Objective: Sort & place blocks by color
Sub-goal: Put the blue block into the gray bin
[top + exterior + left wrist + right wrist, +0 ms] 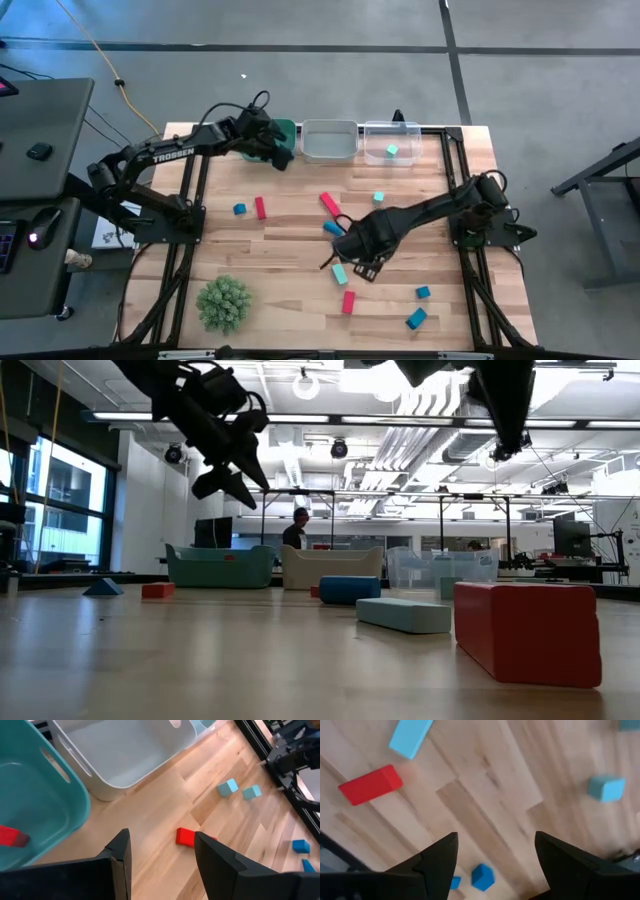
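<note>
Near edge of the bench: a green plant ball (223,303) sat toward the near left corner. A red bar (348,301) lay near the middle of the near edge, with a blue cube (423,292) and a blue bar (416,318) toward the near right corner.

Centre: the right gripper (352,262) hung above the wood right of centre, fingers (437,860) apart and holding nothing. A teal bar (340,273) lay just beside it, a blue block (331,227) just beyond it. A second red bar (329,204) lay tilted farther back, and a teal cube (378,198) to its right. Left of centre, a small blue cube (239,209) and a short red bar (260,207) lay side by side, close but apart.

Far edge: three bins stood in a row. The green bin (285,131) held a red block (12,836), seen in the left wrist view. The grey bin (329,140) stood in the middle. The clear bin (391,143) held a teal cube (391,151). The left gripper (272,145) hovered at the near rim of the green bin, fingers (120,855) apart, empty.

Beyond the bench: a person (294,528) showed in the room.
</note>
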Motion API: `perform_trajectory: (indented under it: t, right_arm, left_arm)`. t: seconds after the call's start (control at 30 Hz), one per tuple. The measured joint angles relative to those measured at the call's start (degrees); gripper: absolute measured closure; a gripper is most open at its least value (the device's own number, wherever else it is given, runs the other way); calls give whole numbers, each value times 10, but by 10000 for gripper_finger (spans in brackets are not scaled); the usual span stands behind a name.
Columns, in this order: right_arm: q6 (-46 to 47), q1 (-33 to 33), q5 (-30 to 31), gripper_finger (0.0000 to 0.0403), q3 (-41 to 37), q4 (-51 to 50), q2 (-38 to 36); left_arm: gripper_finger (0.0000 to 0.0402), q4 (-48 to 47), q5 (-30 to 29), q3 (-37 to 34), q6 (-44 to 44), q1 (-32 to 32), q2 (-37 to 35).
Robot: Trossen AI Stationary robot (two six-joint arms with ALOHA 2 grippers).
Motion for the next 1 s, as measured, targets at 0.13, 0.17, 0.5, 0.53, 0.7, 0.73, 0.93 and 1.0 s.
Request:
perform_trajectory:
  t: [0.13, 0.17, 0.5, 0.53, 0.7, 0.73, 0.93, 1.0]
  right_arm:
    - [67, 25, 15, 148, 0, -15, 0]
    - [83, 31, 22, 148, 0, -23, 0]
    - [233, 94, 78, 148, 0, -37, 0]
    - [247, 99, 87, 148, 0, -41, 0]
    - [305, 118, 103, 148, -20, -42, 0]
    - [313, 121, 95, 148, -30, -42, 0]
    - [352, 138, 52, 148, -84, -42, 0]
    - [365, 142, 39, 148, -95, -41, 0]
  left_arm:
    - [264, 0, 0, 0, 0, -2, 0]
    - [264, 0, 0, 0, 0, -2, 0]
    - [266, 0, 0, 0, 0, -2, 0]
    - [266, 0, 0, 0, 0, -2, 0]
    - [264, 0, 0, 0, 0, -2, 0]
    - [264, 0, 0, 0, 0, -2, 0]
    - [264, 0, 0, 0, 4, -2, 1]
    - [264, 0, 0, 0, 4, -2, 1]
